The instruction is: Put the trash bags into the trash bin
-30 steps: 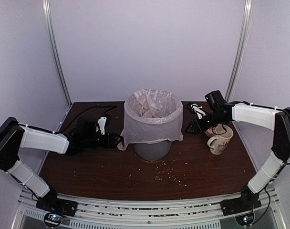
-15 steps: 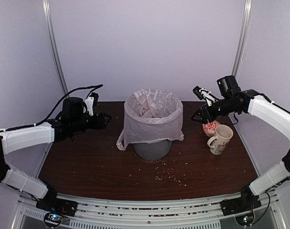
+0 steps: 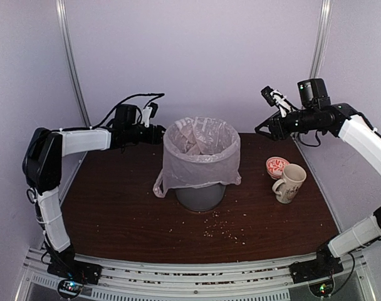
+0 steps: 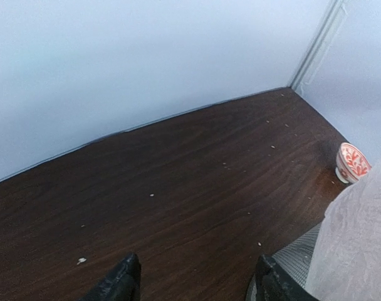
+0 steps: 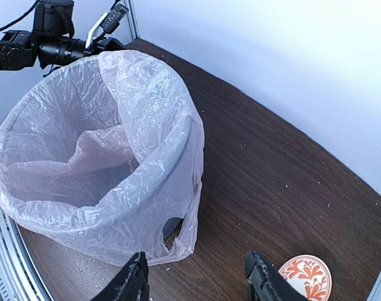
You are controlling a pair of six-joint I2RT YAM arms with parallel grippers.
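Note:
The translucent pinkish trash bag lines the grey trash bin, its film folded over the rim and hanging down the sides, with a loop handle low on the left. My left gripper hovers by the bin's back-left rim, open and empty; its wrist view shows the bag and the bin wall at the right of the gripper. Raised to the right of the bin, my right gripper is open with nothing held. From there it looks down on the bag.
A cream patterned mug and a small red-and-white bowl stand right of the bin. Crumbs are scattered on the brown table in front of it. White walls and metal posts close the back and sides.
Both arms have lifted from beside the bin's lower sides. The left gripper swung up and back to the rim; the right rose almost straight up. The bag has not moved.

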